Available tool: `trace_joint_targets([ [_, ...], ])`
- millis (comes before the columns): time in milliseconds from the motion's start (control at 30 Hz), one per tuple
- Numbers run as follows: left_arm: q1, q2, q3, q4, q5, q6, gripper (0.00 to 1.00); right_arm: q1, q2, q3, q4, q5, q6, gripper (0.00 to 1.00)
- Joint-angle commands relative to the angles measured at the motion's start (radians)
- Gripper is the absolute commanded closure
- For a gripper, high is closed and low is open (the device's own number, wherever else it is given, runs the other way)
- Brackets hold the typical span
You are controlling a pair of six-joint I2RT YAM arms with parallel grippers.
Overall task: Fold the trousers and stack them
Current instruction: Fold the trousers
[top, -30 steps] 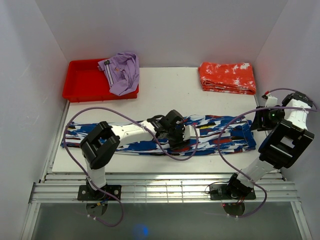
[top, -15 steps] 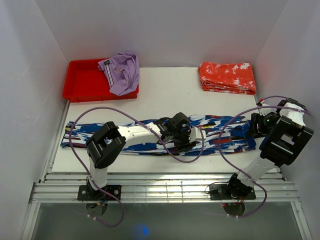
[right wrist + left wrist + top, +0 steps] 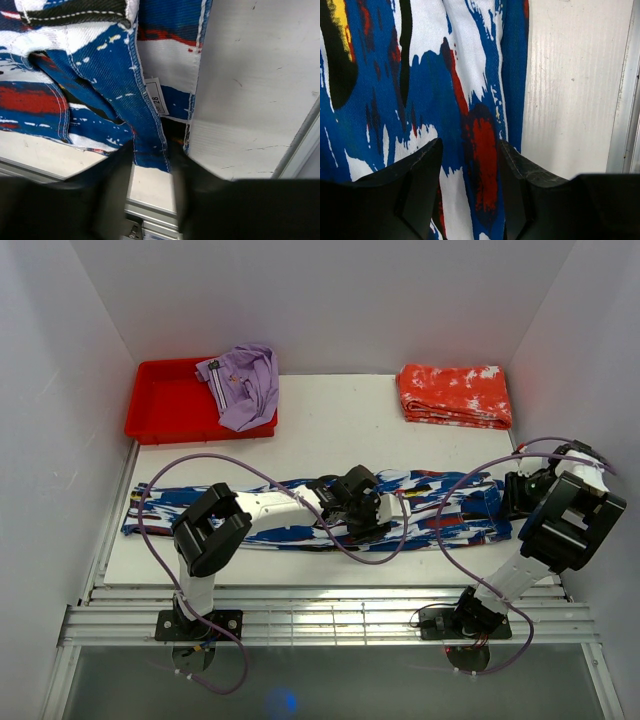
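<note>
trousers (image 3: 450, 512): thin twill weave, blue/white/black streaks with red and small yellow patches, lying as a long flat strip on the white tabletop (image 3: 340, 430), toward its front edge. tabletop is faintly ribbed and scuffed
left arm reaches low over the middle of the strip, left hand (image 3: 366, 516) pointing down at the cloth, fingers spread, flat fabric showing between them close to one long edge. can't tell if the tips touch it
right arm is bent sharply at the right edge, right hand (image 3: 517, 498) at the waist end, closing around a stitched blue hem fold that stands up off the tabletop. size tag (image 3: 156, 102) reading 28 just beside it
long axis runs left-right, roughly parallel to the front edge, waist at right, leg ends at left
back left: red tray (image 3: 165, 405) with a crumpled lilac garment (image 3: 245, 385) draped over its right rim. back right: folded orange-red garment (image 3: 455, 395)
</note>
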Motion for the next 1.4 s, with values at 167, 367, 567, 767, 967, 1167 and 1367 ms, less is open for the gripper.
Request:
trace_joint_targets([
  [167,0.003,-0.071,-0.031,-0.016,-0.031,-0.053,0.41,-0.002,0.005,0.049,-0.053,-0.080,-0.061,0.64],
  [367,0.053,-0.138,-0.092,-0.026,-0.034,-0.089,0.42,-0.001,0.064,0.087,-0.070,-0.097,-0.053,0.53],
  [567,0.119,-0.241,-0.108,-0.053,0.001,-0.104,0.42,0.001,0.111,0.127,-0.081,-0.161,-0.033,0.56],
  [767,0.210,-0.180,-0.033,-0.068,0.029,-0.159,0.41,0.001,0.124,0.189,-0.153,-0.247,-0.063,0.92],
  [967,0.343,-0.031,-0.002,-0.069,0.057,-0.300,0.45,-0.002,0.089,0.238,-0.217,-0.223,-0.090,0.92],
  [1167,0.389,-0.002,-0.036,-0.065,0.054,-0.351,0.48,-0.005,0.031,0.204,-0.253,-0.114,-0.173,0.92],
  [1367,0.417,0.047,-0.053,-0.089,0.025,-0.379,0.49,-0.039,0.037,0.118,-0.169,-0.011,-0.214,0.92],
])
